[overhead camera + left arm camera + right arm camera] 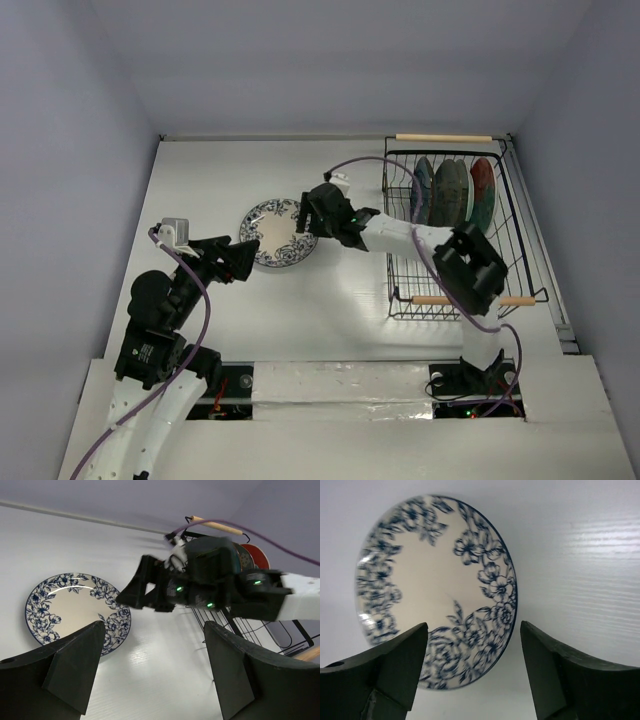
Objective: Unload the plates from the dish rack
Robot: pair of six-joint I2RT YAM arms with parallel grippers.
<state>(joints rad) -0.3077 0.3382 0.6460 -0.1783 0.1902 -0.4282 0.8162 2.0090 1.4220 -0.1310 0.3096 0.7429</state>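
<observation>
1. Right hand point(312, 212), fingers apart and gripping nothing, hovers over the right rim of the blue-flowered plate point(272, 236).
2. Plate lies flat on the white worktop point(330, 300), left of the dish rack point(400, 156).
3. Teal-blue plate point(423, 190), grey-green plate point(450, 190) and red plate point(483, 190) stand upright in the rack's far end.
4. Left hand point(240, 262), fingers apart and empty, sits near the flat plate's near-left edge.

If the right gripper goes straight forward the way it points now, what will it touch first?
Most likely the blue-floral plate: its near rim lies straight ahead, between the open fingers of the right gripper. Depth is unclear, so this is a guess.
</observation>
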